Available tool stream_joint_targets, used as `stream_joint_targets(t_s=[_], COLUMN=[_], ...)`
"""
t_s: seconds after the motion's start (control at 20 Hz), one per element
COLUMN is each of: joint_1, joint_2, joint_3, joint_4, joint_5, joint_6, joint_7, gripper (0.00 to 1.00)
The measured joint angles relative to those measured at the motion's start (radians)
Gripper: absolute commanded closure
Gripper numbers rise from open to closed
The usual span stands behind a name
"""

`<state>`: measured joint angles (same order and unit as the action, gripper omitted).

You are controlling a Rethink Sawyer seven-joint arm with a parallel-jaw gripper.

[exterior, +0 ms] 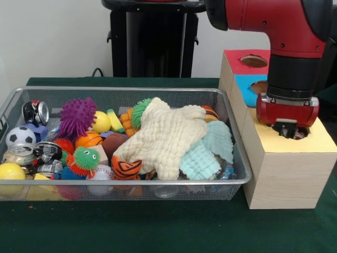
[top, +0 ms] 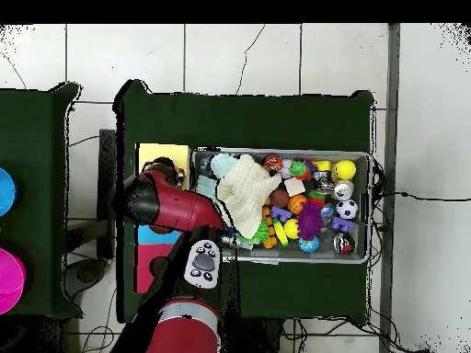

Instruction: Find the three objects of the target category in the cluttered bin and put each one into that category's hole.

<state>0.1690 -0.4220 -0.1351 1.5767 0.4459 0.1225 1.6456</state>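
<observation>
The wire mesh bin [exterior: 126, 90] stands on the green table and is full of toys; it also shows in the overhead view [top: 281, 153]. No polka-dot cloth shows in either view. A plain cream waffle cloth [exterior: 166, 137] lies on top of the clutter, with a mint-green waffle cloth [exterior: 208, 150] beside it. The wooden box stands to the right of the bin. My gripper [exterior: 289, 130] is low over the box's yellow top [exterior: 279, 143], right at its hole [exterior: 301, 135], which it mostly hides. Something dark shows in the gripper.
Behind the yellow top are the blue-topped hole [exterior: 259, 86] and the red-topped hole [exterior: 254, 60]. The bin holds a purple spiky ball [exterior: 77, 117], a soccer ball [exterior: 21, 136], cans [exterior: 36, 112] and several small balls. My red arm [top: 175, 204] reaches across the box.
</observation>
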Motion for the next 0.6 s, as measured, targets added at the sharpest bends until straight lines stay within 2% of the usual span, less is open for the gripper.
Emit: stream_joint_targets(t_s=[0.3, 0.6], joint_1=[-0.016, -0.007], joint_2=[-0.013, -0.057], joint_3=[0.028, 0.029], joint_4=[0.008, 0.017], joint_5=[0.0, 0.0], joint_6=[0.0, 0.008], joint_7=[0.0, 0.0], gripper=[1.0, 1.0])
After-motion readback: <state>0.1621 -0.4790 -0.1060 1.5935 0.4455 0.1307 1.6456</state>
